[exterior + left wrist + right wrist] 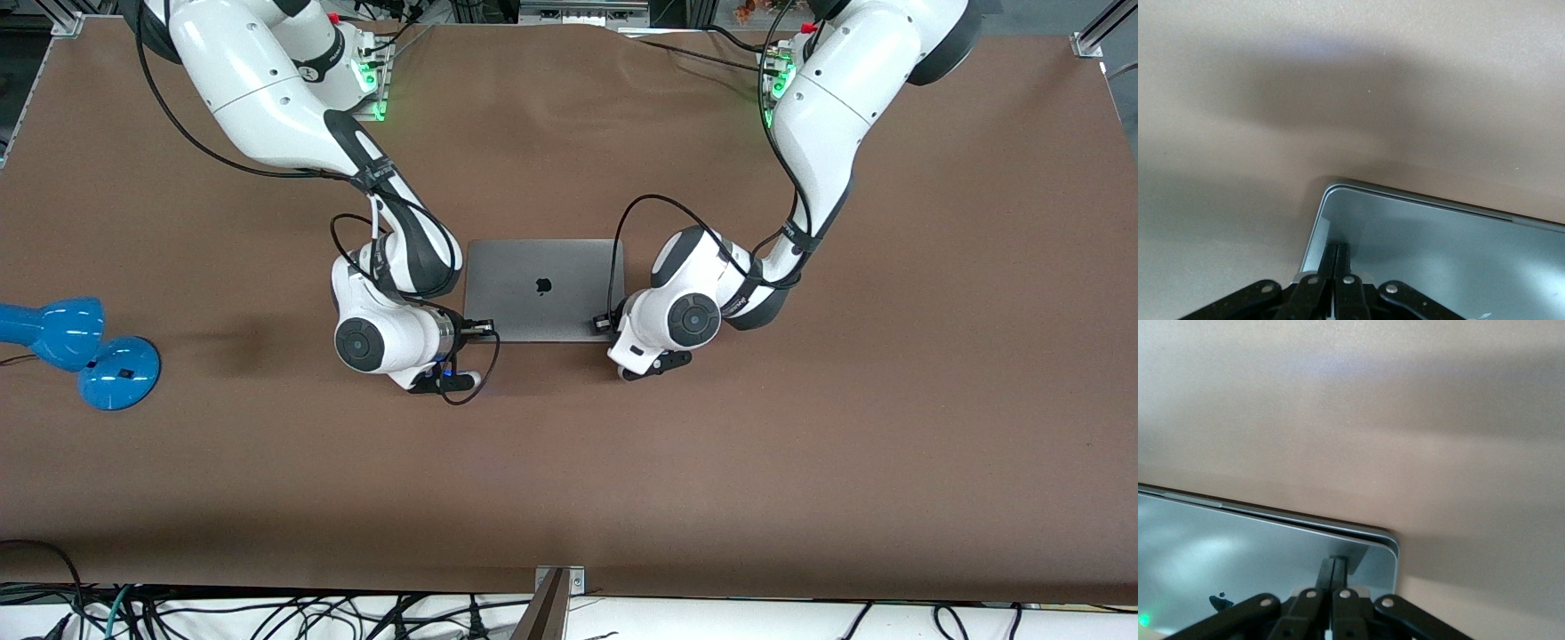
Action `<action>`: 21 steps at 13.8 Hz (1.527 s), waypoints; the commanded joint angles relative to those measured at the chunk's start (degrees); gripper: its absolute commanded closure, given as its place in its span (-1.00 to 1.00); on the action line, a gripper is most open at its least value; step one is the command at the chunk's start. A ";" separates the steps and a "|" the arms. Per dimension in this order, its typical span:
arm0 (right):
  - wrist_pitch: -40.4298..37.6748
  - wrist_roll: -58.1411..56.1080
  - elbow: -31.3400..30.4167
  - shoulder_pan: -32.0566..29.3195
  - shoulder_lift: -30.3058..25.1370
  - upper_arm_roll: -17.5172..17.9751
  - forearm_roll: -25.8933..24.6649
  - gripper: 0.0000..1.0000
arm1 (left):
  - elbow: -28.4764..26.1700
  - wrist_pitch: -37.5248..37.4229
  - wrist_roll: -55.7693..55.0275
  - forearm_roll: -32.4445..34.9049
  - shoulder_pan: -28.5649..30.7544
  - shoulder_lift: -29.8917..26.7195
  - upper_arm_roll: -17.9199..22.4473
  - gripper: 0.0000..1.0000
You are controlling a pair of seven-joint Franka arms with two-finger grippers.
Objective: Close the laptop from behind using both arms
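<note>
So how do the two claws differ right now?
The right claw rests on the laptop lid's corner toward the right arm's end of the table; the left claw rests on the corner toward the left arm's end. Both have fingers shut, pressing the lid's camera-side edge.

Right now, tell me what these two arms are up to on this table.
Both arms are working on the laptop, whose lid lies flat with the logo up, so it looks shut or nearly so. The right hand and the left hand, fingers together, press on the lid's two corners nearer the front camera. A blue lamp sits untouched at the right arm's end of the table.
</note>
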 commanded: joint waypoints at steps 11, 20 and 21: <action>-20.37 -0.13 -2.94 -3.93 -25.78 -0.27 -11.03 -1.00 | 1.81 -12.59 3.72 6.07 4.49 -12.44 0.48 -1.00; -32.71 -0.39 -2.76 -12.28 -42.58 -0.36 -12.53 -1.00 | 0.84 -24.90 14.62 10.35 13.55 -28.36 1.62 -1.00; -32.62 -0.22 -2.85 -13.33 -43.47 -0.36 -12.88 -1.00 | 0.84 -26.83 15.50 12.46 12.77 -29.68 2.93 -1.00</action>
